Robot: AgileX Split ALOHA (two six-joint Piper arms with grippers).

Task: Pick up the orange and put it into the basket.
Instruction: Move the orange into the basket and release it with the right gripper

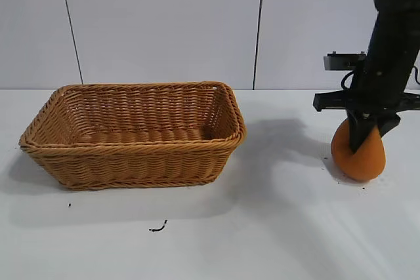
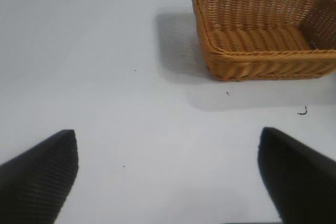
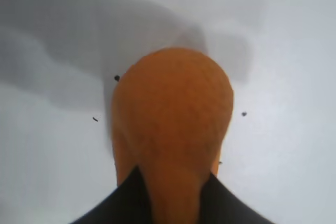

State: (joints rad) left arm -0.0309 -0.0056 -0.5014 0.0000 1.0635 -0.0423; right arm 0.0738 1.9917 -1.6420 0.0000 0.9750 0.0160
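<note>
The orange [image 1: 357, 159] is at the far right of the white table, its pointed knob up. My right gripper [image 1: 362, 137] comes down on it from above, and its black fingers are closed on the knob. In the right wrist view the orange [image 3: 173, 114] fills the middle, with the two fingers [image 3: 126, 198] pressed against either side of its narrow top. The orange touches the table. The wicker basket [image 1: 233, 137] stands empty at the left centre, well apart from the orange. My left gripper [image 2: 168, 177] is open and empty over bare table, with the basket [image 2: 262, 53] farther off.
A small dark squiggle mark [image 1: 157, 228] lies on the table in front of the basket. Dark specks dot the table round the orange [image 3: 116, 78]. A grey panelled wall stands behind the table.
</note>
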